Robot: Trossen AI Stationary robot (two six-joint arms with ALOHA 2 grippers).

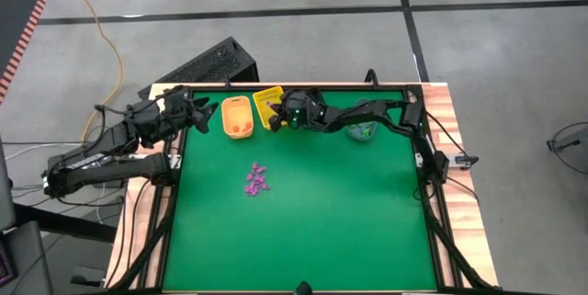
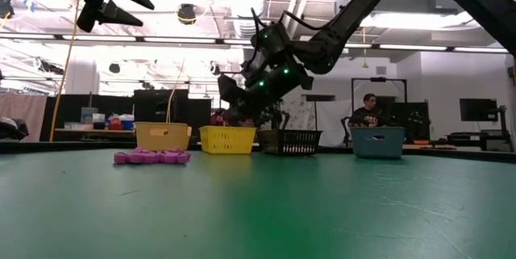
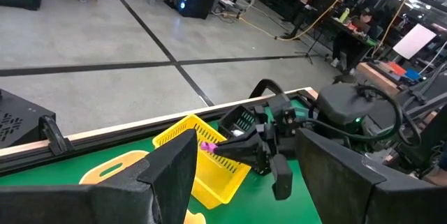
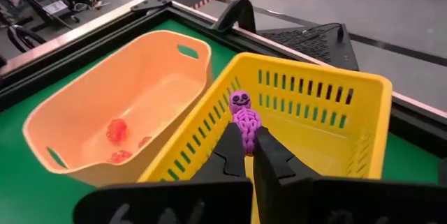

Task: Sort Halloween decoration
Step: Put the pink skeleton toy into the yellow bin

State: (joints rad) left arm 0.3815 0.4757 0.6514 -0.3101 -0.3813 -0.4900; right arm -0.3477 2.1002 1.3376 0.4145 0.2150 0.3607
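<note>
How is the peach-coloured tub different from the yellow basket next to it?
The peach tub has smooth solid walls with handle cut-outs; the yellow basket has slotted walls. The tub holds a few small orange pieces, while the basket looks empty where its inside shows. Over the basket, the right gripper pinches a purple skeleton; nothing hangs over the tub. Both are small open bins standing side by side on the green table.

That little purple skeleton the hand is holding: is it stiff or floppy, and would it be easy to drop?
The purple skeleton stands upright from the right hand without drooping, so it is probably stiff plastic. It looks tiny and light. Pinched only at its lower end above the yellow basket, it might slip easily.
</note>
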